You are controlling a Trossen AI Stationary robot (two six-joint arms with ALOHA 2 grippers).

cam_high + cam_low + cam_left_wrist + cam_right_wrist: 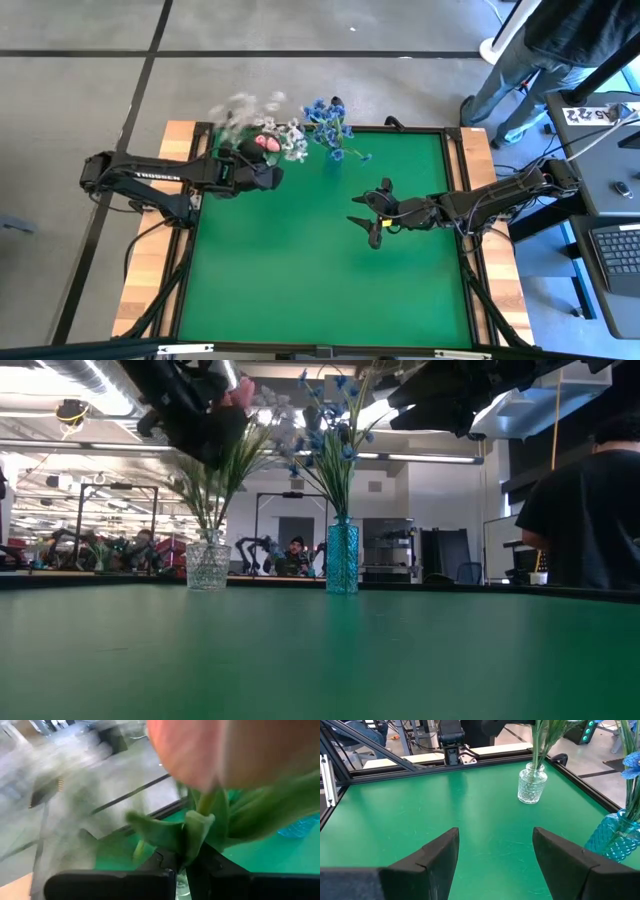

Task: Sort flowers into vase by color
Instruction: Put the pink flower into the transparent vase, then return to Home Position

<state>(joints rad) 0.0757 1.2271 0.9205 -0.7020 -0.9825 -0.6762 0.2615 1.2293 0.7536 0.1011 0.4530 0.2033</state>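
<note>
My left gripper [262, 158] hangs over the clear glass vase [208, 565] at the table's far edge, shut on a pink tulip [266, 143]. The tulip's blossom [225, 750] fills the left wrist view. Sprays of white blossoms [292, 135] stand in that clear vase. To its right a blue glass vase [342, 560] holds blue blossoms [330, 122]. My right gripper [375, 215] is open and empty, raised above the table's middle right, its fingers [440, 855] pointing left across the table. My left gripper [181, 862] pinches the pink tulip between its two fingers by the green stem [200, 820], a short way below the blossom, with a leaf [160, 832] caught beside it. The blossom stands out beyond the fingertips, lifted high over the clear vase [532, 785]; the stem's lower end is hidden.
The green table mat [320, 280] lies open toward the near edge, framed by a black rim [455, 180]. A person [540, 50] stands beyond the far right corner, beside a desk with a keyboard [620, 250].
</note>
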